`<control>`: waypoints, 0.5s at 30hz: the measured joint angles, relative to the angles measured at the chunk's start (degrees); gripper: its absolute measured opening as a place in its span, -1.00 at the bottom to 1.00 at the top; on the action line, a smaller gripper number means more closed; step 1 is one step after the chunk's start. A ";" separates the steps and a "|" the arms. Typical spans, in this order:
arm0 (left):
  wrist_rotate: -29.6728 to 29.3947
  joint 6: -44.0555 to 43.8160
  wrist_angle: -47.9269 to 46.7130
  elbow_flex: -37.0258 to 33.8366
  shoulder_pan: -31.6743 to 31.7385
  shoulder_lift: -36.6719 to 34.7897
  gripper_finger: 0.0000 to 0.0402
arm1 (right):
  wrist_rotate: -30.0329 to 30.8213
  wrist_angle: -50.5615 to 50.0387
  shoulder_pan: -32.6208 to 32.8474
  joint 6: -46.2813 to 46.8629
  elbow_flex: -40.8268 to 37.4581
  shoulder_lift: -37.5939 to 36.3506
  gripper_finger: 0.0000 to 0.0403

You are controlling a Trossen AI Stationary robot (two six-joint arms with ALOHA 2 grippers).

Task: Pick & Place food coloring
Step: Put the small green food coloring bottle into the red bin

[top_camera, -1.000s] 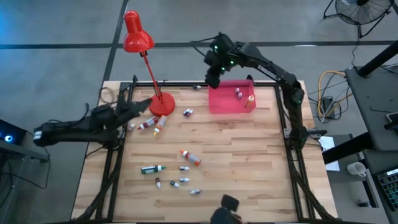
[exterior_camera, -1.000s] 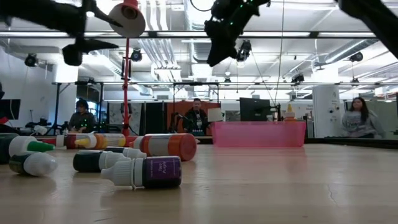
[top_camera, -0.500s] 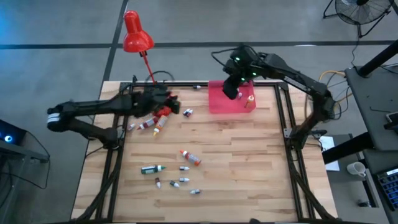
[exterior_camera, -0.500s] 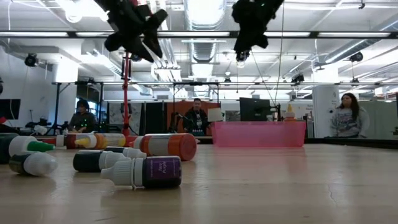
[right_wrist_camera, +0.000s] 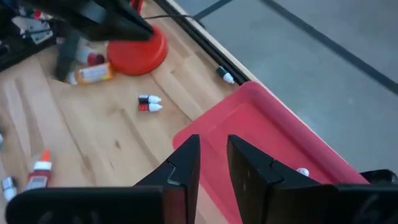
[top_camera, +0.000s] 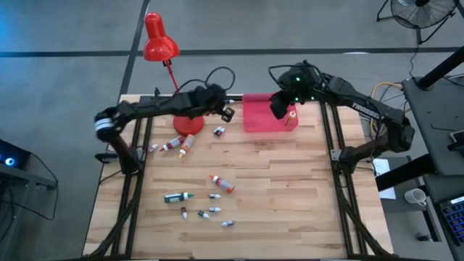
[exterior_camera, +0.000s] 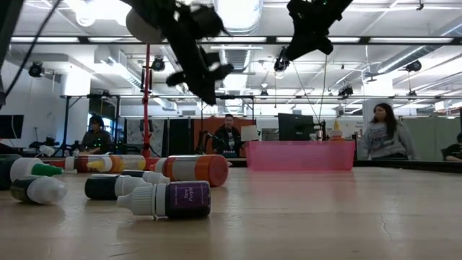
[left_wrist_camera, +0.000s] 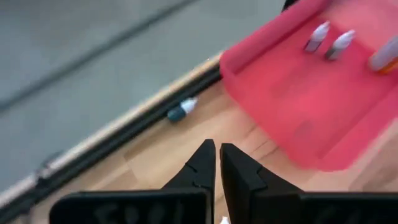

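Food coloring bottles (top_camera: 212, 195) scattered on table, whitish, orange-red, dark green, left pincer (left_wrist_camera: 217, 163) nearly closed, right pincer (right_wrist_camera: 213, 155) slightly spread.

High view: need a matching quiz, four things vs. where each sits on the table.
Things:
1. lamp
2. tray
3. green bottle
4. left gripper

Places:
A. above the gap between lamp base and tray
B. lying flat, near-left part of the table
C. far edge, partly under the right gripper
D. base standing at the far left

Pairs: 1-D, 2-C, 3-B, 4-A
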 joint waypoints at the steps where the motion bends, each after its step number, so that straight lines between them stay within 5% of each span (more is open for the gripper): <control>1: 1.78 -0.65 -0.81 1.18 1.41 1.68 -1.00 | 0.03 0.37 0.00 0.36 -0.39 -0.21 -0.63; 8: 19.47 -2.90 -1.71 9.81 11.43 11.25 -1.00 | 0.06 0.74 0.00 2.57 -1.07 0.25 -0.66; 15: 25.71 -3.38 -3.01 15.96 14.28 20.23 -1.00 | 2.96 0.67 -0.11 3.00 -1.21 1.01 -0.66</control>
